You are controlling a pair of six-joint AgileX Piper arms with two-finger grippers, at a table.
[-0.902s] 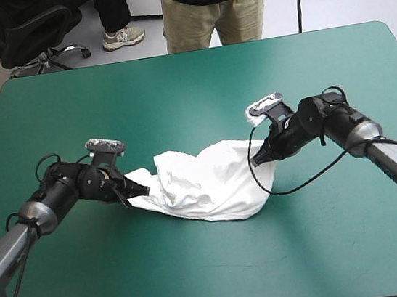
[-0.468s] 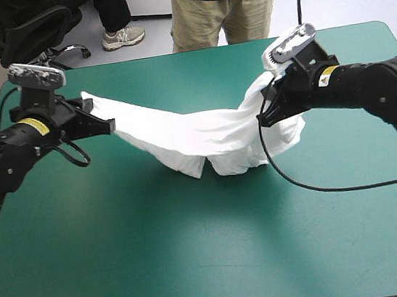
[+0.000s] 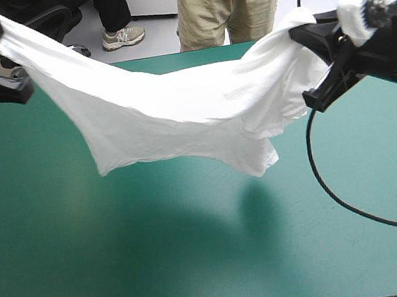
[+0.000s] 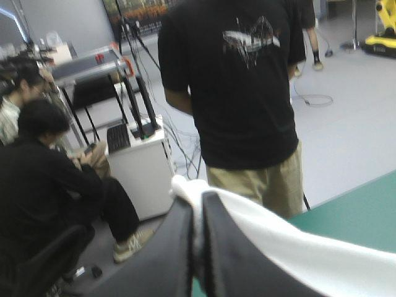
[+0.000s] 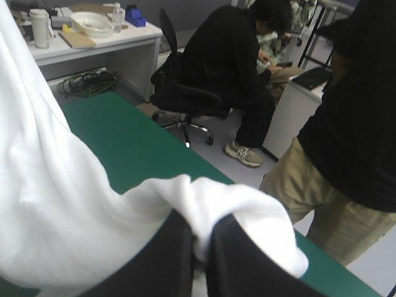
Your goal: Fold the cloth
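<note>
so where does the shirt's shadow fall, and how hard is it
High view: the T-shirt throws a soft-edged dark shadow on the cover right beneath it, darkest under its lowest corner. Both wrist views: the cover in sight looks evenly lit.

Your left gripper (image 4: 198, 203) shows two broad black fingers (image 4: 164, 260), smooth, matte and curved like fins, narrowing toward the tips; your right gripper (image 5: 203, 228) looks the same, its black fingers wide at the base and rounded along the edges.

Pinches a bunched fold of the T-shirt (image 5: 62, 204) in the right gripper (image 5: 199, 242), above the teal-green table (image 5: 133, 145).
</note>
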